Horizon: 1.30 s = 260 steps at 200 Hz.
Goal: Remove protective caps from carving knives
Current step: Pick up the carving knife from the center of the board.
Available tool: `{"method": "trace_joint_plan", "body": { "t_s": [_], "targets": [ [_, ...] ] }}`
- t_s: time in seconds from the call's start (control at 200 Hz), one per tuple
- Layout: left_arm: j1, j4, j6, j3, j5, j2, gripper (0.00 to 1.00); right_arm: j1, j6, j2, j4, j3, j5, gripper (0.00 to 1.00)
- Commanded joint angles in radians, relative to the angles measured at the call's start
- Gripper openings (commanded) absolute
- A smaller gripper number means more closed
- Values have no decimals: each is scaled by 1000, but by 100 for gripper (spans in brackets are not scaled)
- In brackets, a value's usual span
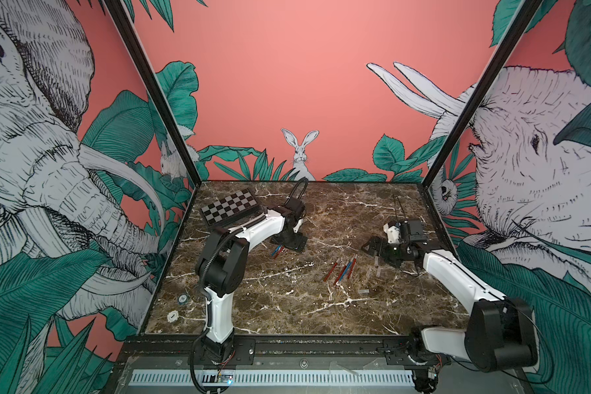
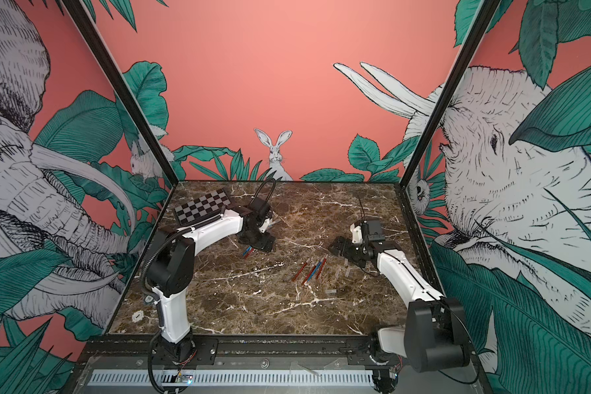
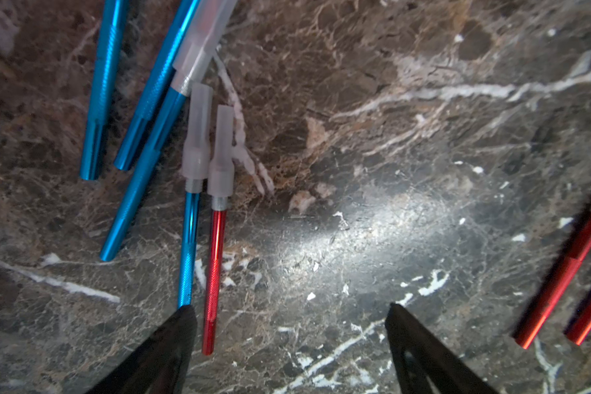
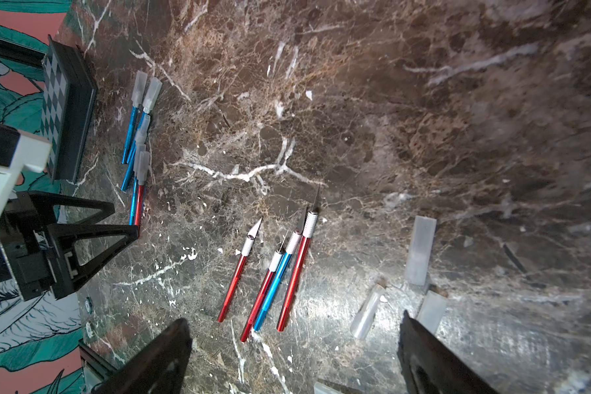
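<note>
Brown marble table (image 1: 287,307), boxed in by jungle wallpaper (image 1: 31,170) of elephants, leaves and a rabbit.

Left gripper (image 3: 290,308): low over the marble, jaws spread wide, holding nothing, only bare stone between the fingertips. Just beyond one fingertip, a cluster of capped carving knives (image 3: 188,252): one blue and one red handle side by side, each tipped with a clear protective cap (image 3: 221,150). Three more blue handles fanned out beside that pair, at least one of them capped. End of the nearest blue handle hidden behind the fingertip in the wrist view; contact impossible to tell.

Right gripper (image 4: 293,319): likewise wide open and empty, hovering above the table, well apart from the capped cluster. Ahead of it, nearer one finger, four uncapped knives (image 4: 275,286) lying almost parallel, three red and one blue, bare silver blades pointing away from the gripper. By the other finger, several loose caps (image 4: 420,250) scattered flat on the marble, one just beside the fingertip.

Farther off, beyond the capped cluster, a checkered board (image 1: 229,206) near the table's far corner.
</note>
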Motion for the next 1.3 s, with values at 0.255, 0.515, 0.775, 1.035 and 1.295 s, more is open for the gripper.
{"method": "trace_joint_plan", "body": {
  "t_s": [0.255, 0.515, 0.775, 1.035, 1.295],
  "targets": [
    [12, 19, 16, 8, 10, 43, 86, 7, 8, 16, 21, -4, 3, 91],
    [15, 28, 17, 5, 10, 58, 86, 8, 8, 26, 23, -4, -2, 90],
    [17, 28, 17, 10, 12, 60, 85, 8, 8, 30, 20, 5, -2, 90],
    [19, 28, 22, 10, 0, 66, 86, 9, 8, 34, 20, 2, -3, 90],
    [37, 19, 28, 12, -12, 80, 85, 7, 2, 33, 13, 0, 3, 90]
  ]
}}
